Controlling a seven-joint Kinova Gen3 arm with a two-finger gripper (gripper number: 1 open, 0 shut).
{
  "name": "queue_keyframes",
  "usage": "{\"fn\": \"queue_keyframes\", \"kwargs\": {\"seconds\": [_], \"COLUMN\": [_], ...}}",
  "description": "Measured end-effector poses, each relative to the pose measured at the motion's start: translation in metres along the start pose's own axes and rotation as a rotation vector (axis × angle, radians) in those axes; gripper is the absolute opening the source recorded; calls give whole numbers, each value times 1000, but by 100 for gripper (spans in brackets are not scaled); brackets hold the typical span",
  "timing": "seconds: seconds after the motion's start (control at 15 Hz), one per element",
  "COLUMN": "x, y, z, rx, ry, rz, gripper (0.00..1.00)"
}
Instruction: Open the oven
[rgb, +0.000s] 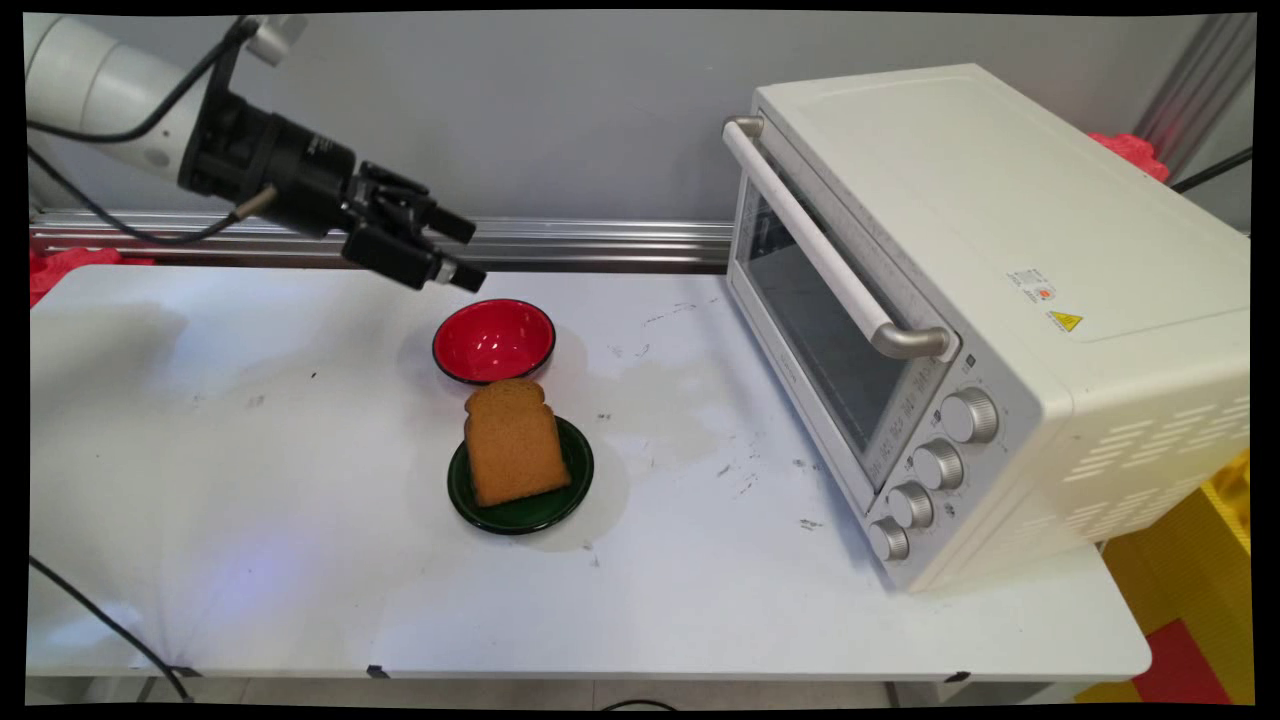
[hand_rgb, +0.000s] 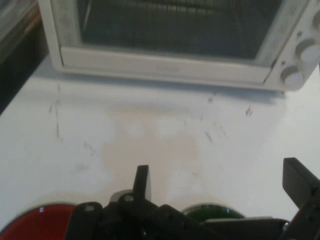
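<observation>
My gripper (rgb: 465, 252) hangs open in the air above the table's far left part, pointing right toward the toaster oven (rgb: 960, 300). Nothing is between its fingers. Just below and in front of it stands an empty red bowl (rgb: 494, 340). Nearer the camera, a brown slice of bread (rgb: 512, 440) lies on a dark green plate (rgb: 522, 516) that stands close to the bowl. In the hand view the open gripper (hand_rgb: 220, 185) looks over the red bowl (hand_rgb: 37, 220) and the green plate (hand_rgb: 212, 211) at the oven (hand_rgb: 170, 65), whose glass door is shut.
The cream oven fills the table's right side, with a bar handle (rgb: 830, 250) across its door and several knobs (rgb: 940, 465) at the near end. The white table (rgb: 250, 500) shows scuff marks. A metal rail (rgb: 600, 240) runs along the wall.
</observation>
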Motion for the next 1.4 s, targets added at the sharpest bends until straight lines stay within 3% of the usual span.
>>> {"fn": "queue_keyframes", "kwargs": {"seconds": [0.2,0.6,1.0,1.4], "x": [11,32,81,131], "y": [-1,-6,0,9], "z": [6,29,74,116], "rx": [0,18,25,19], "ry": [28,33,39,25], "rz": [20,73,146,151], "gripper": [100,100,100,100]}}
